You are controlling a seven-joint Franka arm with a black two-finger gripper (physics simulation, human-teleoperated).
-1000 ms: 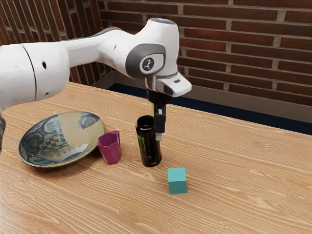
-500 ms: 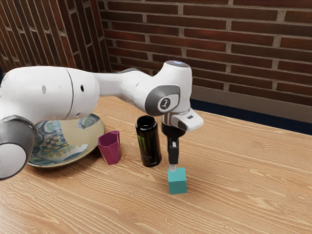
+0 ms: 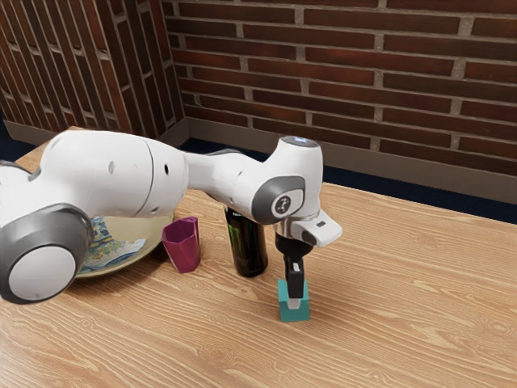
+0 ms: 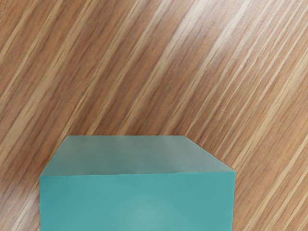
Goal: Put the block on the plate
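A white robot arm [image 3: 168,179] reaches down to a wooden worktop, its black gripper [image 3: 294,301] pointing straight down at a teal block [image 3: 294,316]. The block lies directly below the hand, and the gripper's lower end overlaps the block's side that faces the exterior camera. Whether the gripper is clenched on the block or released around it, I cannot tell.

The block rests flat and upright on the worktop [image 3: 396,315]. It is a plain cube, more or less, with no clear long axis, crisp straight edges and an even blue-green colour, paler and greyer on 1 face in the wrist view. Its edges there look squared up to the hand, which should suit a grasp across 2 opposite sides.

The patterned plate [image 3: 139,231] sits well apart, toward the exterior view's left and partly behind the arm. Between plate and block stand a magenta cup [image 3: 182,246] and a black can [image 3: 249,249]. The step in hand appears to be grasping; next would come a lift high enough to clear both.
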